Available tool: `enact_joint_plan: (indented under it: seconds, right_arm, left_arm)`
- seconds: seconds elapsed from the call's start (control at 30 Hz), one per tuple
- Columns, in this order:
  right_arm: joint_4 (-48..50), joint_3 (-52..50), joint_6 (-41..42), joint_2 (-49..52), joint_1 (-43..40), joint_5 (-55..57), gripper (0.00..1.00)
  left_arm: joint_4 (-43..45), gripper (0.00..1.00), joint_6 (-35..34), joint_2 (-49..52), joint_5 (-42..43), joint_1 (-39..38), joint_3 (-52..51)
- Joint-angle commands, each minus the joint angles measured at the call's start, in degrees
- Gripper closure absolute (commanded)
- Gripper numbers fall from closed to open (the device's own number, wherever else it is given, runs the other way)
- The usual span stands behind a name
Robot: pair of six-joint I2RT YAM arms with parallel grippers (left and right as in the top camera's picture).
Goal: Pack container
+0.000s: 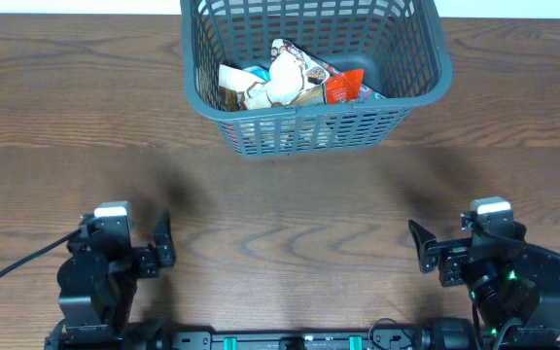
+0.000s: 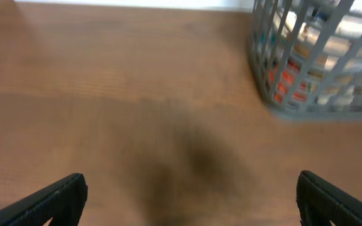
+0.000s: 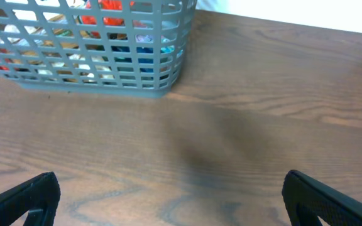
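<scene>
The container (image 1: 198,89), a dark grey-teal lattice basket, stands at the far middle of the wooden table. Several snack packs (image 1: 285,80) lie in a heap on its base. Both arms sit at the near edge, well short of it. My left gripper (image 1: 124,238) is open over bare wood, and the left wrist view shows its fingers (image 2: 68,191) far apart around nothing, the container (image 2: 294,107) up at the right. My right gripper (image 1: 467,245) is open too. Between its spread jaws (image 3: 171,188) is only wood, with the container (image 3: 105,81) at upper left.
Brown wood-grain tabletop (image 1: 290,224) stretches between the arms and the basket. A white strip (image 3: 307,12) runs along the table's far edge. A black cable trails from the left arm's wrist out to the left.
</scene>
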Motion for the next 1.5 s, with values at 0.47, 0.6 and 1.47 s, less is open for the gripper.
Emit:
enact_joint_plan:
  seconds: [0.47, 0.6, 1.47]
  right_arm:
    - [2.69, -3.96, -0.42, -0.13, 0.55, 0.48, 0.01]
    - [6.14, -4.07, -0.42, -0.13, 0.52, 0.61, 0.01]
    - [60.61, -41.72, 3.28, -10.49, 3.13, 0.02, 0.01]
  left_arm:
    - [-14.62, 0.01, -0.68, -0.37, 0.79, 0.09, -0.09]
    - [-14.69, 0.01, -0.68, -0.37, 0.79, 0.09, -0.09]
    - [-14.69, 0.01, -0.68, -0.37, 0.79, 0.09, -0.09]
